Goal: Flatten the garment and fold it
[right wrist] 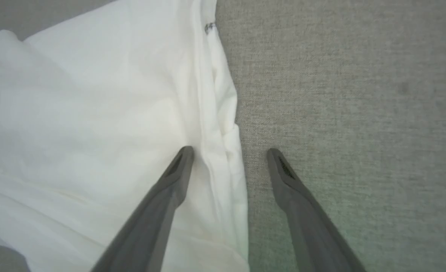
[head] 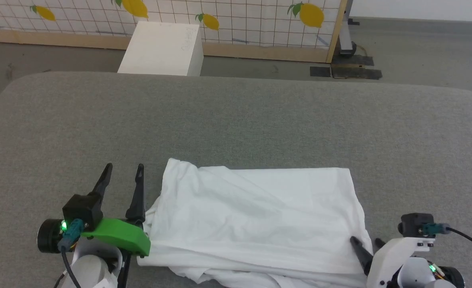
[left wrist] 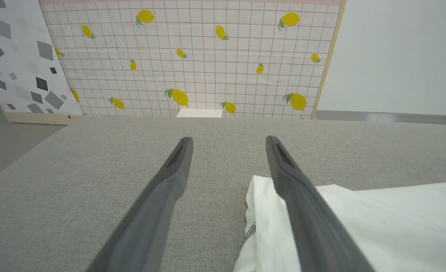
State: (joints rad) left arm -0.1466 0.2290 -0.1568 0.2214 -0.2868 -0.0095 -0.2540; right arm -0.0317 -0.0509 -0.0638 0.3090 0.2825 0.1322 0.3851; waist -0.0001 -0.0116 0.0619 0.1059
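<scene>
The white garment (head: 255, 224) lies folded into a rough rectangle on the grey table, near its front edge. My left gripper (head: 124, 169) stands open just left of the garment's left edge, nothing between its fingers. In the left wrist view the garment (left wrist: 358, 226) lies under and right of the right finger (left wrist: 283, 166), with a bit of dark zigzag stitching at its edge. My right gripper (head: 367, 241) is open at the garment's right front corner. In the right wrist view the jaws straddle the garment's side edge (right wrist: 223, 158), left finger (right wrist: 177, 170) over cloth, right finger (right wrist: 283, 173) over bare table.
The grey fabric-covered table (head: 236, 120) stretches wide behind and beside the garment. A rigid white box (head: 162, 50) stands on the floor past the table's far edge, before a lemon-patterned grid screen (head: 236, 16). A dark stand base (head: 347, 66) sits at the back right.
</scene>
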